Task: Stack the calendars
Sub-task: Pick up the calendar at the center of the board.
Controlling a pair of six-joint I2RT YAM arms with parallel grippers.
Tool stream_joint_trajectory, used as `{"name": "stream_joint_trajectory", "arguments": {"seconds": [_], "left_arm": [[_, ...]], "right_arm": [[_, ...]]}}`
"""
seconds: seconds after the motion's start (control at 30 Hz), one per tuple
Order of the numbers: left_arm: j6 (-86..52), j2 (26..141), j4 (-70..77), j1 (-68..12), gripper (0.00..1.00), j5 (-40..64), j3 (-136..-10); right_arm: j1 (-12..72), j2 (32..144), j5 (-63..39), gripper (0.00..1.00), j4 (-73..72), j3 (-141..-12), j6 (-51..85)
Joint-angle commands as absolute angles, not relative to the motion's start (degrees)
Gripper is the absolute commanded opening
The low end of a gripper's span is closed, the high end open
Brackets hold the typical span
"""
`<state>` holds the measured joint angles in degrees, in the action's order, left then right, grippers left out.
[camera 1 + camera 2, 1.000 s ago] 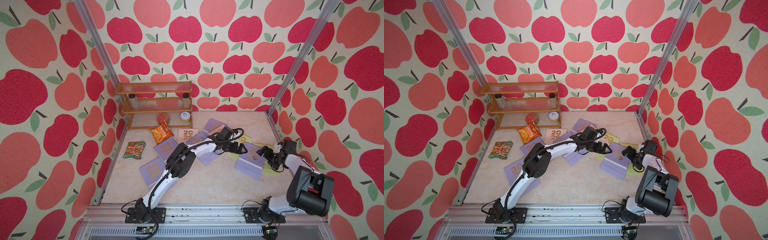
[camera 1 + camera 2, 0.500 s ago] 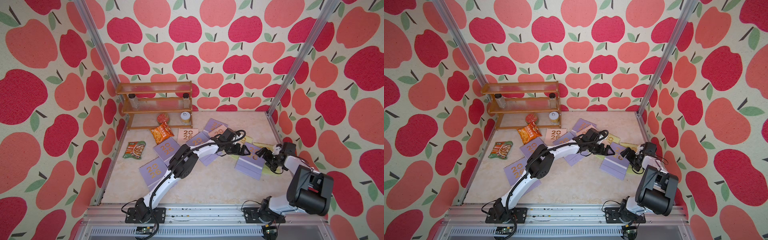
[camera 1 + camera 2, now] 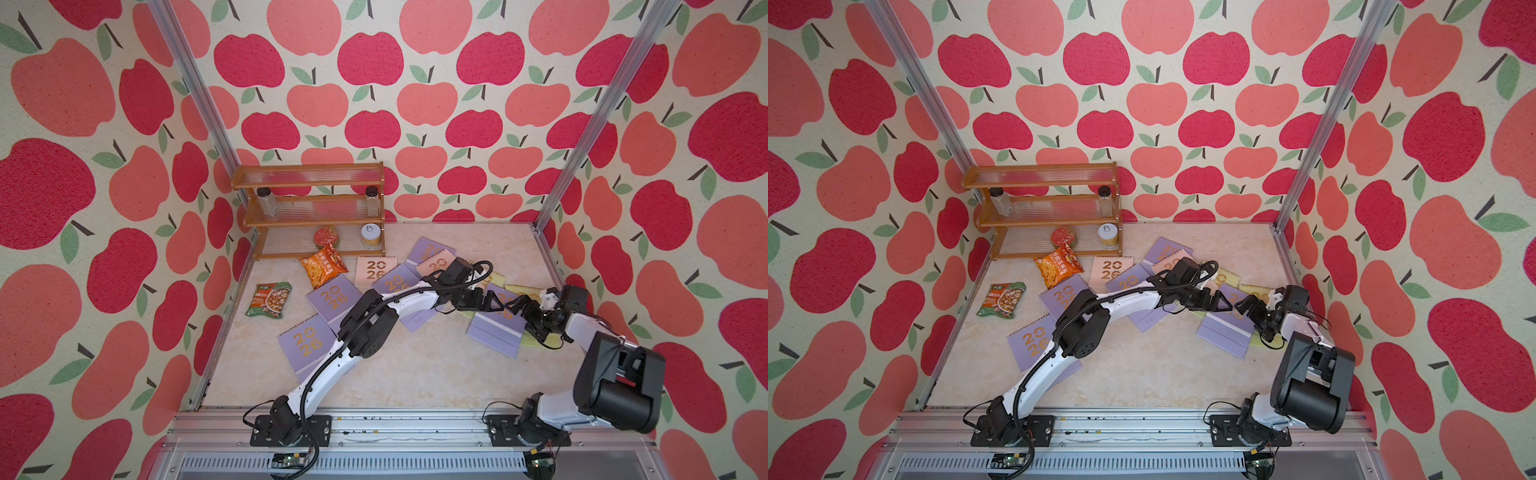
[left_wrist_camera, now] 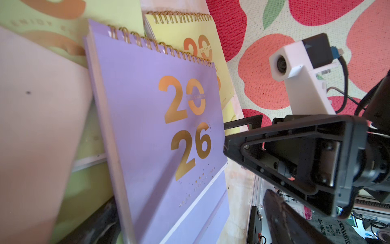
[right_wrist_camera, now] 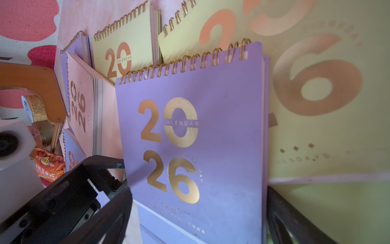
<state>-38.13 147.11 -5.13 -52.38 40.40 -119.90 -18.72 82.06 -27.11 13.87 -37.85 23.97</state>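
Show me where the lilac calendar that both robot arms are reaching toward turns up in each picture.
In a top view: the lilac calendar lies right of the picture's centre.
In a top view: the calendar is again right of centre.
Left wrist: it fills the middle.
Right wrist: it fills the middle.
Shared landmark: yellow-green calendars just past its gold spiral.

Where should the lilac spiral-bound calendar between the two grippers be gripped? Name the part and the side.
Pinch the lilac spiral-bound calendar by its plain side edge facing the open left gripper, coming in low from the robot's left. It lies flat, face up, atop a yellow-green calendar, so only a thin edge fits between the jaws; the gold wire binding would probably seat worse.
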Motion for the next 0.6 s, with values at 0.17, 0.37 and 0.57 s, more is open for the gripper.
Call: {"name": "stream_joint_trajectory", "arguments": {"seconds": [0.17,0.37,0.57], "left_arm": [[-38.7,145.8,-1.2,-52.7,0.99,43.3,-117.7],[-38.7,145.1,-0.9,-52.3,0.92,43.6,-116.0],[-38.1,143.2,0.4,-51.8,0.78,44.6,-112.8]], "right_arm": [[-17.5,82.7,-29.1,0.98,13.4,-35.7,25.4],[-17.5,82.2,-28.4,0.98,13.7,-35.3,24.8],[-17.5,81.9,-28.2,0.98,13.9,-35.0,24.0]]}}
